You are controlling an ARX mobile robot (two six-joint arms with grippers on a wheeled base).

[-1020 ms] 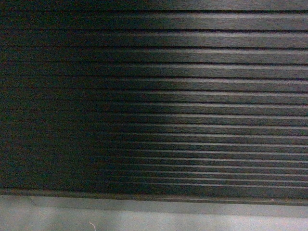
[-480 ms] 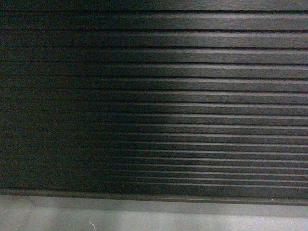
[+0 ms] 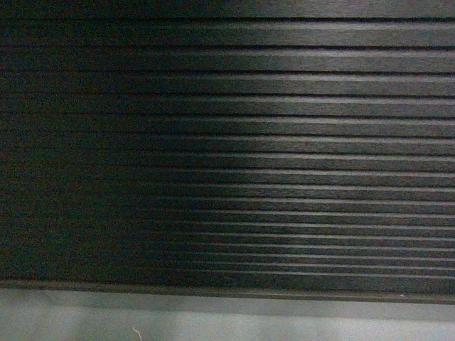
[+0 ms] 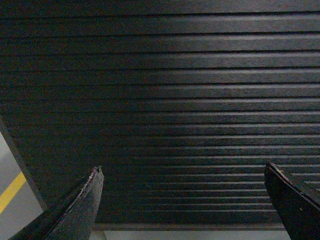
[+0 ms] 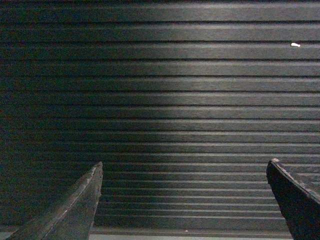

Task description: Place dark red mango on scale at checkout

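The dark ribbed front of the checkout counter (image 3: 234,149), made of long horizontal slats, fills nearly the whole head view from 9 o'clock to 3 o'clock. The slats are darkest toward 9 o'clock and catch a pale sheen toward 3 o'clock. Below them, along 6 o'clock, runs the counter's flat grey base strip (image 3: 227,307), and under that a band of pale grey floor (image 3: 284,328) with a small light thread lying on it near 7 o'clock.

In the left wrist view the same slatted front (image 4: 170,100) faces the camera. The left gripper (image 4: 184,172) stands wide open, its 2 dark tapered fingers (image 4: 82,205) rising from 7 o'clock and 5 o'clock with nothing between them. At 8 o'clock the counter's edge slants down, and beyond it grey floor carries a yellow painted line (image 4: 11,192).

In the right wrist view the slats (image 5: 165,100) again cover the frame. The right gripper (image 5: 185,170) is also spread wide and holds nothing, its 2 fingers (image 5: 80,207) at 7 o'clock and 5 o'clock. A tiny white speck (image 5: 295,44) sits on a slat near 2 o'clock.

The dark red mango and the white scale appear in none of the 3 views, so their places cannot be told.
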